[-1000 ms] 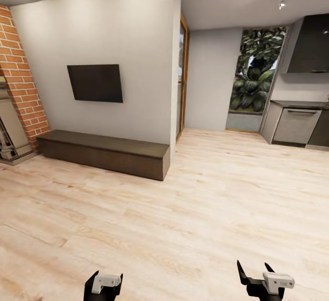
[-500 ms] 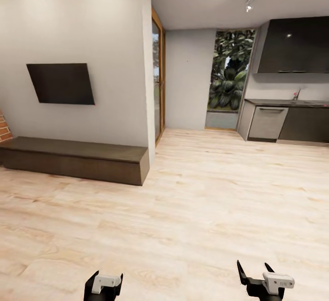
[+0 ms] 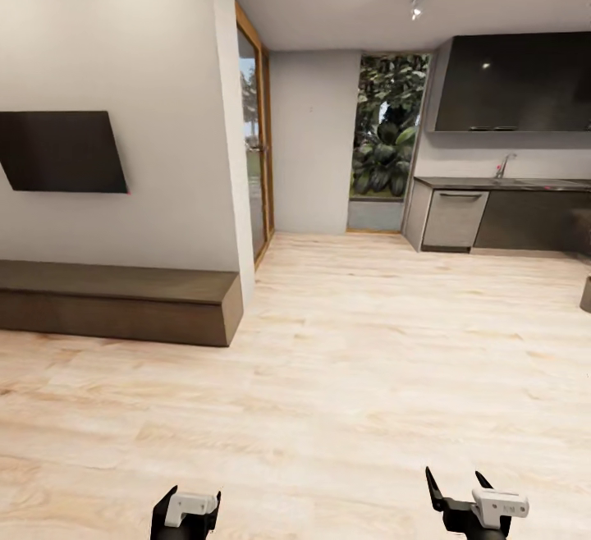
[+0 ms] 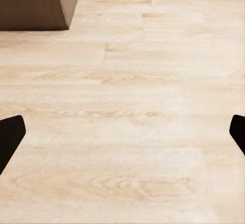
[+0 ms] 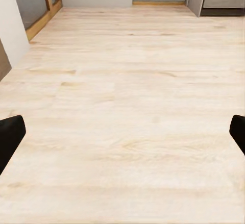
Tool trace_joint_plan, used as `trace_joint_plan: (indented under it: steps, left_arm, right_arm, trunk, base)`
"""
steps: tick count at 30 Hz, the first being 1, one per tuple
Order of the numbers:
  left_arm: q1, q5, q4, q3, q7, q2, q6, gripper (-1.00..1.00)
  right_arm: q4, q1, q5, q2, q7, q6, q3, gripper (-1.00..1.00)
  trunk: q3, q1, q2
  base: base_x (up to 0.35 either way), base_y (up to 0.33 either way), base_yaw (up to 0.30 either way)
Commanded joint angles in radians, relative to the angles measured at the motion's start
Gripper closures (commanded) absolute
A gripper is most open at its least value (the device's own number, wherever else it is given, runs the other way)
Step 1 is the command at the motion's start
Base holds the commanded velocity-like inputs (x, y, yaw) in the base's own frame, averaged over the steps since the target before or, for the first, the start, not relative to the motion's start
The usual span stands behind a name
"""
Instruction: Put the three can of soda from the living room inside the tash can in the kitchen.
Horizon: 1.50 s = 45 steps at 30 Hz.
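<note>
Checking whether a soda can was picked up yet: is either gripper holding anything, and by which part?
Nothing is held. The left gripper and right gripper are both open, with bare floor between the fingers.

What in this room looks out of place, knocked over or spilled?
Nothing stands out. The plank floor looks bare of spills, the dark wall screen hangs level above the long low bench, and the kitchen cabinets look shut. Both end effectors, left and right, hang open and hold nothing.

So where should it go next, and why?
Probably keep turning and look for the cans: both sets of jaws are spread wide with nothing between them, above bare plank floor. The kitchen counter lies ahead on the right, but there's nothing to drop off yet.
</note>
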Motion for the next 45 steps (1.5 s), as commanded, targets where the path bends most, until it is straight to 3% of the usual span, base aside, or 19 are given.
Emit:
trace_joint_plan:
  steps: [1, 28, 45]
  left_arm:
    - [0.0, 0.0, 0.0, 0.0, 0.0, 0.0, 0.0, -1.0]
    - [0.0, 0.001, 0.0, 0.0, 0.0, 0.0, 0.0, -1.0]
    - [0.0, 0.001, 0.0, 0.0, 0.0, 0.0, 0.0, -1.0]
  right_arm:
    - [0.0, 0.0, 0.001, 0.0, 0.0, 0.0, 0.0, -1.0]
    - [0.0, 0.0, 0.002, 0.0, 0.001, 0.001, 0.003, -1.0]
    - [0.0, 0.0, 0.0, -0.001, 0.002, 0.001, 0.003, -1.0]
  trunk:
    - [0.0, 0.0, 0.0]
    - [0.0, 0.0, 0.0]
    - [0.0, 0.0, 0.0]
  base:
    - [0.298, -0.1, -0.03]
    - [0.315, -0.029, -0.007]
    - [0.324, 0.0, -0.202]
